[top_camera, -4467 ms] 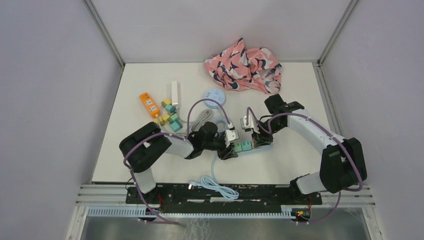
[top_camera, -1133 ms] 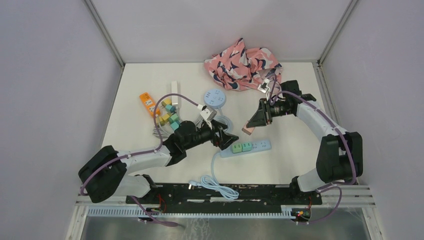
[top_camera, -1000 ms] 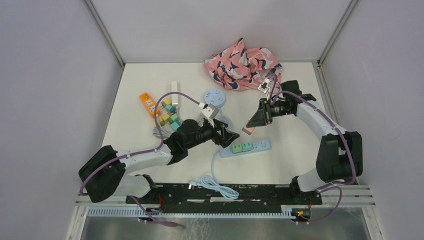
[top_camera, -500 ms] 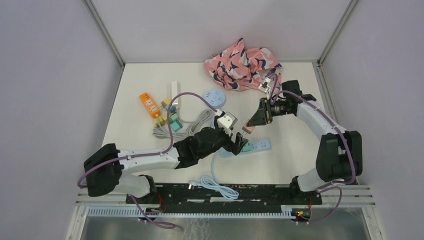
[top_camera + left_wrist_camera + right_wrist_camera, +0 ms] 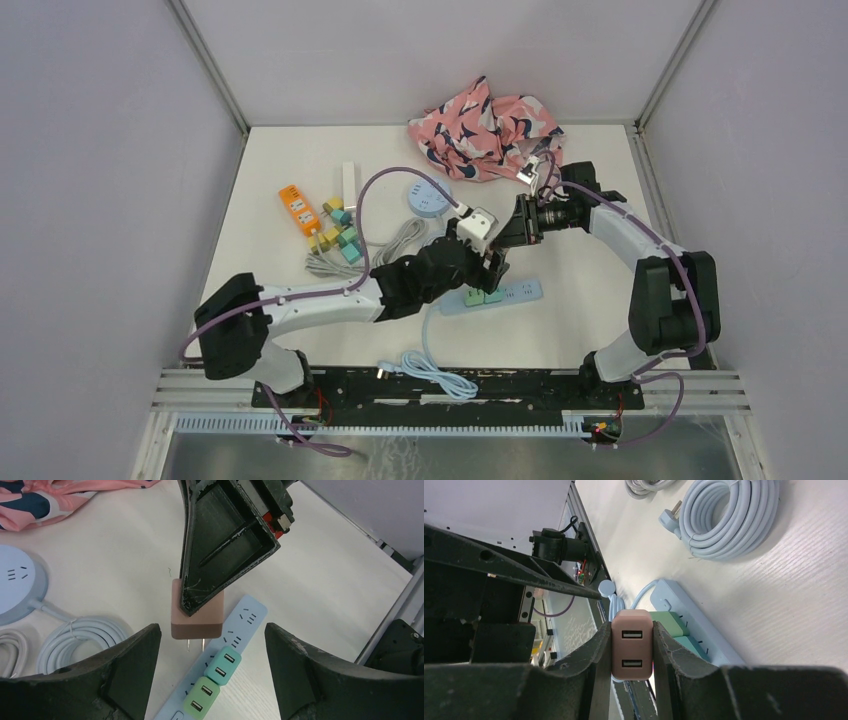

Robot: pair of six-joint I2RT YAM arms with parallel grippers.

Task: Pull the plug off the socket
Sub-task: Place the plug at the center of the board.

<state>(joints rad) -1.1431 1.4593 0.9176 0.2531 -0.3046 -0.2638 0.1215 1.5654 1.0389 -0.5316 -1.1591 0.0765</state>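
Left wrist view looks down on the power strip (image 5: 245, 625), lying slantwise on the worktop (image 5: 600, 330). A green plug (image 5: 201, 701) and a teal plug (image 5: 223, 663) sit side by side in it, toward its cord (image 5: 430, 340) end. Up behind that pair hangs the left claw (image 5: 492, 268), jaws spread wide and holding nothing; it looks the nearer arm to them. Beyond, above the strip's far half, the right claw (image 5: 631, 626) is clamped on a brown plug (image 5: 196, 622), prongs bare and out of any socket. The left jaws sit askew to the strip's long axis, but it's the brown plug they're about to close on.
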